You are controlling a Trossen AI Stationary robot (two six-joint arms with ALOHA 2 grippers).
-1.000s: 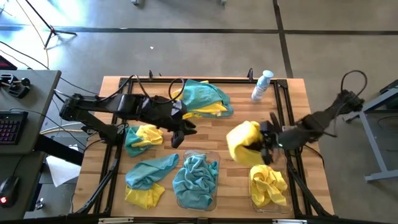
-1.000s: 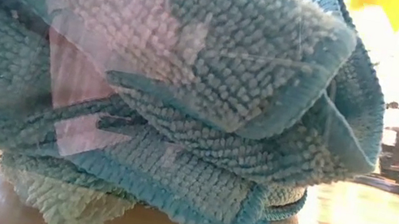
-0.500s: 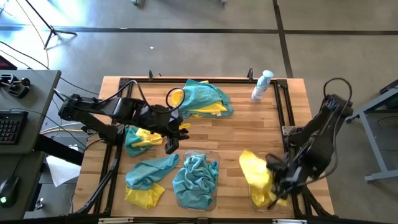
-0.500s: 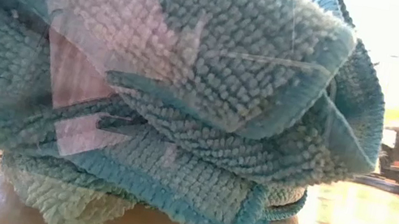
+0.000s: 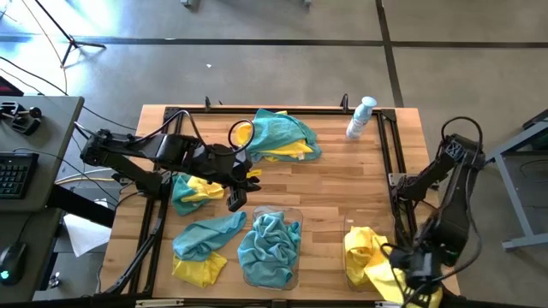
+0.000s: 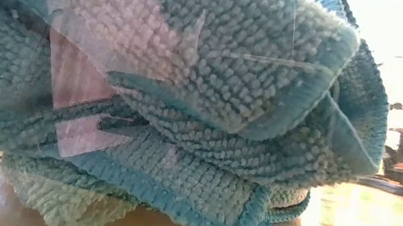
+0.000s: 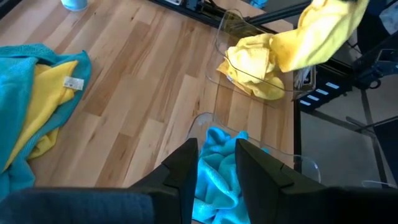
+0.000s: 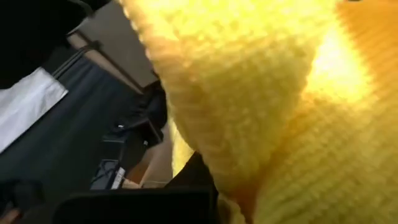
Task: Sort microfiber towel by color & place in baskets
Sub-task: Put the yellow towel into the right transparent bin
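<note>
My right gripper (image 5: 409, 275) is at the table's near right corner, shut on a yellow microfiber towel (image 5: 387, 281). This towel trails into the right clear basket (image 5: 349, 229), where another yellow towel (image 5: 366, 246) lies. The middle basket (image 5: 294, 214) holds a teal towel (image 5: 269, 246), which fills the low view (image 6: 164, 90). My left gripper (image 5: 236, 195) hovers open and empty over the table's left half, beyond the middle basket. Loose teal and yellow towels lie at the far centre (image 5: 282, 137), at the left (image 5: 195, 188) and at the near left (image 5: 204, 239). My right gripper pinches a bunched part of the yellow towel (image 8: 205, 112) between its two fingers, and the cloth hides the place of contact. From the fingers the towel (image 7: 323, 31) slants down, and its lower end (image 7: 273, 59) reaches the yellow heap in the right basket.
A white and blue spray bottle (image 5: 361, 118) stands at the far right of the table. A black frame (image 5: 387, 145) runs along the table's edges. Bare wood (image 5: 342, 188) lies between the far pile and the baskets.
My right gripper has swung from the table's right middle toward the near edge and turned, carrying the yellow towel. The towel, earlier bunched above the bare wood, now trails into the right basket.
</note>
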